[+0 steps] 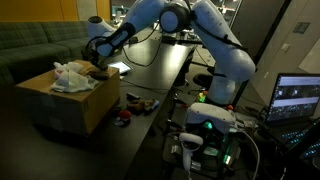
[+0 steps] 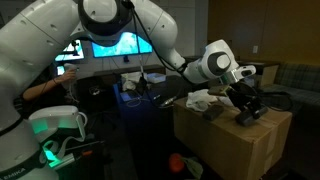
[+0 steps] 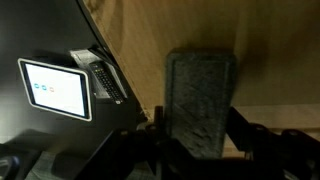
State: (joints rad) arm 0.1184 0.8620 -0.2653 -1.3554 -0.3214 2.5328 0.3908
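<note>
Grey block (image 3: 200, 85) sits between outstretched arm's gripper (image 3: 198, 128) jaws.

The dark grey block (image 3: 200, 95) is a rectangular slab with rounded corners and a rough, speckled face like felt or foam. It rests on the brown top of the cardboard box (image 3: 270, 50), close to the box's left edge in the wrist view, with its long side running near to far. It sits between the fingers of the gripper (image 3: 200, 138); whether they touch it cannot be told.
</note>
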